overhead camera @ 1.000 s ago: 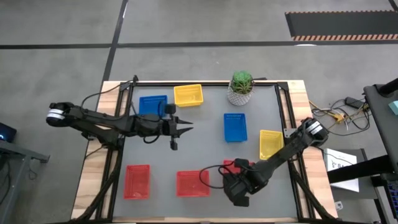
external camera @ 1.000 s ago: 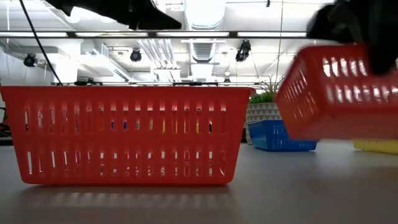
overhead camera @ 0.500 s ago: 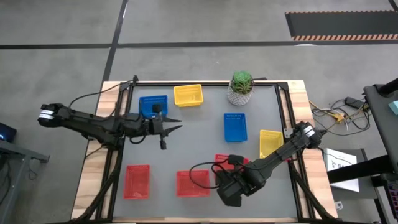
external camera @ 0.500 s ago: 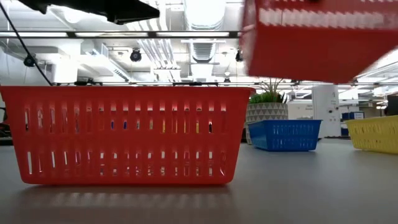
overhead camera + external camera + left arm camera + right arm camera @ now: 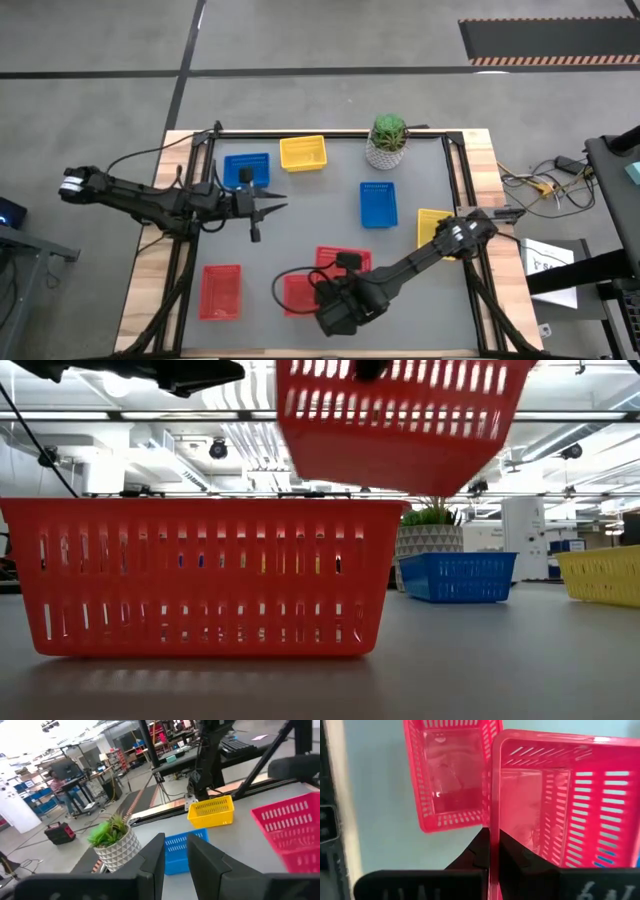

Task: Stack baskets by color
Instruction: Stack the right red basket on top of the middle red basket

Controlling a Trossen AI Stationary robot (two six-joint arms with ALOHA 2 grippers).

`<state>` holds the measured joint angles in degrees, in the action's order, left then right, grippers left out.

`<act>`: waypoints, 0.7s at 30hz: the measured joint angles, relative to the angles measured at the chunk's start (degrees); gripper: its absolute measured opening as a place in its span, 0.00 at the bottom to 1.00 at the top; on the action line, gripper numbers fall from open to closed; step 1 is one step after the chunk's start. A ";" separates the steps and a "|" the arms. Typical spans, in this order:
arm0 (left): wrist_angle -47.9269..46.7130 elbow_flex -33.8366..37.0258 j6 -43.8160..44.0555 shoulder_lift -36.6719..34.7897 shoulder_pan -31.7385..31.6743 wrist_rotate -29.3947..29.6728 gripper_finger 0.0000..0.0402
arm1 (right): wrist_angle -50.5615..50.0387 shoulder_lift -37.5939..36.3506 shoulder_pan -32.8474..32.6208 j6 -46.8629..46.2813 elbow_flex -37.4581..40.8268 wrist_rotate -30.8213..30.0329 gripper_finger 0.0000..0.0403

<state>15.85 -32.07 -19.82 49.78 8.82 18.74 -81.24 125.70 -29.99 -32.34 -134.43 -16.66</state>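
My right gripper is shut on a red basket, held in the air near the table's front middle. In the low view this basket hangs above a second red basket that rests bottom down on the table, also seen in the right wrist view. A third red basket lies at the near left. Two blue baskets and two yellow baskets rest farther back. My left gripper hovers open beside the far-left blue basket, holding nothing. My right gripper pinches the rim of one side wall of the red basket, one finger inside the basket and one outside. The fingers come steeply from above, slanting from the table's near side. The basket is lifted clear of the table, opening up, slightly tilted.
A green plant in a white pot stands at the far edge, right of the yellow basket. The right arm stretches across the near right of the table. A raised black frame borders the grey mat.
My right gripper has carried the red basket up and toward the table's left, from beside the resting near-middle red basket to above it. My left gripper has drawn back toward the table's left edge, still open.
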 joint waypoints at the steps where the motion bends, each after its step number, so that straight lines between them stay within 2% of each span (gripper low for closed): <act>1: -0.27 0.13 0.01 -0.03 0.26 0.00 0.16 | 0.25 -0.10 0.06 0.00 0.35 0.13 0.02; 6: -2.38 0.46 0.20 -0.15 1.37 -0.09 0.16 | 1.99 0.14 0.41 1.81 0.50 -1.44 0.02; 14: -2.32 0.57 1.11 -0.11 1.90 -0.08 0.16 | 16.60 0.14 0.41 9.29 0.94 -2.76 0.02; 21: -2.35 0.57 1.25 -0.11 2.12 -0.07 0.16 | 21.57 0.12 0.63 7.57 5.37 2.57 0.02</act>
<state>13.50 -31.51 -18.57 49.67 10.94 18.68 -59.67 125.82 -29.37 -24.77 -129.06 -14.09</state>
